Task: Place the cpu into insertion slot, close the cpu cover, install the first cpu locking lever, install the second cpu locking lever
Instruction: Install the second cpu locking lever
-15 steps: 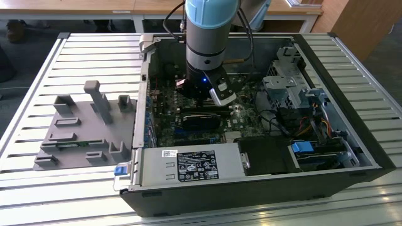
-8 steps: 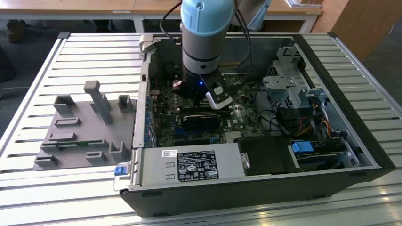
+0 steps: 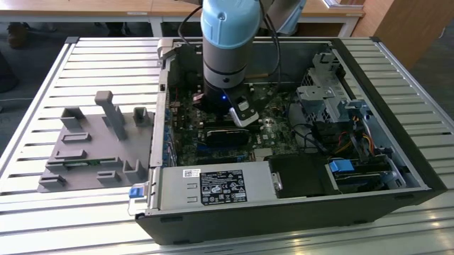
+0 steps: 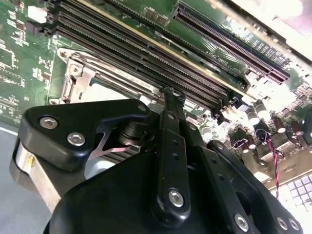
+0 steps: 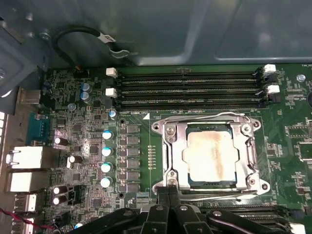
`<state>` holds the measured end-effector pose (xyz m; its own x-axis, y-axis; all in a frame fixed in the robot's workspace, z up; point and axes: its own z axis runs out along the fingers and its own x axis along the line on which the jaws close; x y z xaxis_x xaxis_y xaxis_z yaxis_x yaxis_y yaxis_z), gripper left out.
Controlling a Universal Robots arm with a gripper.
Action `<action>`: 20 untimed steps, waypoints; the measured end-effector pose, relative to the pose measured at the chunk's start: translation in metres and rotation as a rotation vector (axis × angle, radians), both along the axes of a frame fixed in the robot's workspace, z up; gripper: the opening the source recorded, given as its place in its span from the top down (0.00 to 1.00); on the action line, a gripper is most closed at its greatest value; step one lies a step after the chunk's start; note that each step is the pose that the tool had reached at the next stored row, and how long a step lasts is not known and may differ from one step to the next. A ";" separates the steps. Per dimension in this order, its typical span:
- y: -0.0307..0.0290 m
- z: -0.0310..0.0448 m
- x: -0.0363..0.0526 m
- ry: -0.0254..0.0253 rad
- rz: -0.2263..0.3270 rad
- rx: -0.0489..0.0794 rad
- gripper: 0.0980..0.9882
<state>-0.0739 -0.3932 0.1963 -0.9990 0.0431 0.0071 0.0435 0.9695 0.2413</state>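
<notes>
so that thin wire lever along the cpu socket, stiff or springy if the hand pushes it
Probably springy: in the first wrist view the lever is a thin bent metal wire running along the cpu cover, so it should flex before it moves. Its smooth round surface looks slippery, so the hand, close by the socket's edge, may slide off. It is likely light.

In the exterior view, the blue-grey robot arm (image 3: pixel 227 48) hides the square socket. In the first wrist view, the black claw (image 5: pixel 171 187) is cut by the lower edge; it is closed.
</notes>
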 end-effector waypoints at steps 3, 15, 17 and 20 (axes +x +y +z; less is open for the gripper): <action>0.0000 -0.0021 -0.0020 0.0000 0.000 0.011 0.98; 0.0000 -0.0064 -0.0044 0.0000 0.000 0.050 0.98; 0.0000 -0.0043 -0.0044 -0.0001 0.000 0.050 0.98; 0.0000 0.0034 -0.0044 0.0000 0.000 0.050 0.98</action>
<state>-0.0783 -0.3932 0.1997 -0.9990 0.0427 0.0092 0.0435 0.9562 0.2895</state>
